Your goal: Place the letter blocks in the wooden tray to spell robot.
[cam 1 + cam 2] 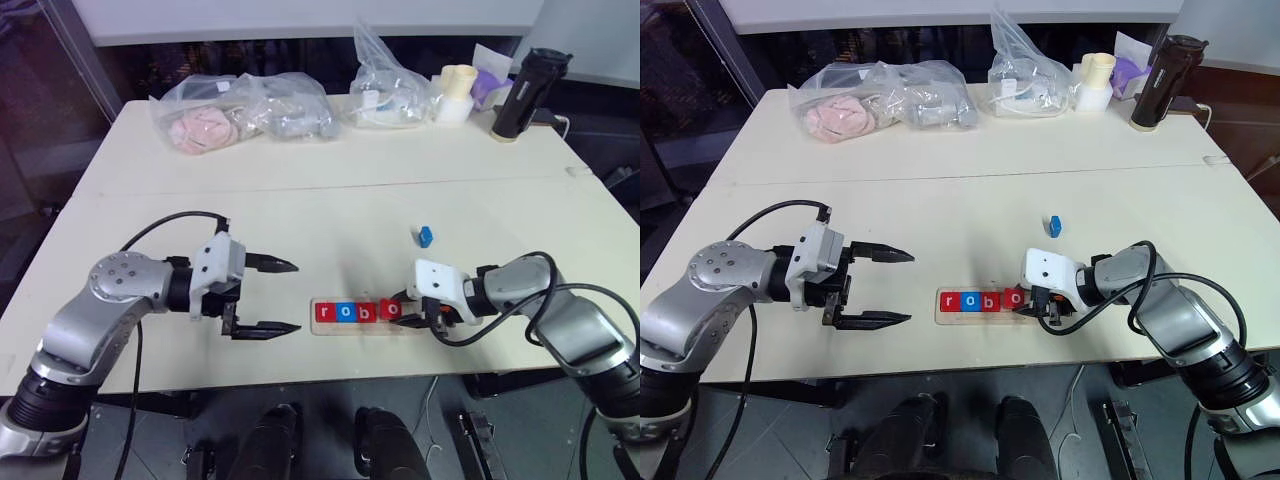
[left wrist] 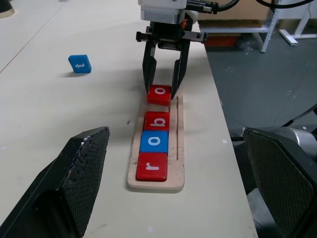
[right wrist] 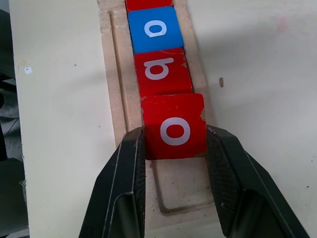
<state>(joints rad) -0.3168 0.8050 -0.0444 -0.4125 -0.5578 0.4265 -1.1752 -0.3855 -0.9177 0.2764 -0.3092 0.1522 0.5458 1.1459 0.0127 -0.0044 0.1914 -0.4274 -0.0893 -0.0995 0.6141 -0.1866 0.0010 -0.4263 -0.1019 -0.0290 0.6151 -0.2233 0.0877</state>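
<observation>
The wooden tray [image 2: 179, 148] lies near the table's front edge. In its groove sit a red "r" block [image 1: 324, 312], a blue "o" block [image 1: 346, 312] and a red "b" block [image 1: 367, 312] in a row. My right gripper [image 3: 174, 136] is shut on a red "o" block [image 3: 173, 130], holding it just above the tray beside the "b". A blue "t" block [image 1: 426, 235] lies loose on the table beyond the tray's right end. My left gripper [image 1: 297, 297] hangs open and empty just left of the tray, pointing along it.
Clear plastic bags [image 1: 245, 112] with assorted items, a pale cup [image 1: 455, 93] and a black bottle [image 1: 525, 92] stand along the table's back edge. The table's front edge [image 1: 300, 385] runs just below the tray.
</observation>
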